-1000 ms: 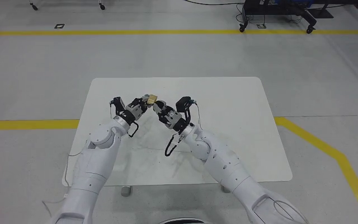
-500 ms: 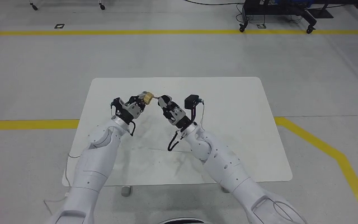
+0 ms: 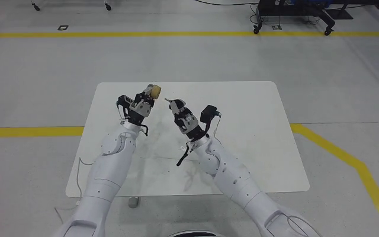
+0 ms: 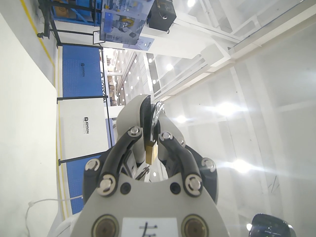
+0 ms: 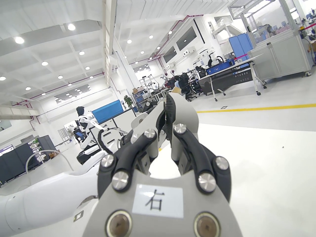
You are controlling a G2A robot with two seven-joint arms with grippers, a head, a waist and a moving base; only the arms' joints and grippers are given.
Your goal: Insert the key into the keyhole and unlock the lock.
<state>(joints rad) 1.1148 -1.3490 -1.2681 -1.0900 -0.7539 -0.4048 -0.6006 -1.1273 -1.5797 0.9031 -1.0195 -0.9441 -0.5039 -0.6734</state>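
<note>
Top view: above table (image 3: 266, 118), left gripper (image 3: 149, 94) clamps lock (image 3: 154, 91), right gripper (image 3: 174, 105) pinches key (image 3: 167, 99).

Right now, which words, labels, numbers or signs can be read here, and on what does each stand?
"左", cut at the edge: white label on the left gripper, which holds the lock.
"右": white label on the right gripper, which holds the key.
A brand name, not quoted: blue panel and white panel.
Wall screen and poster: too small to read.
</note>
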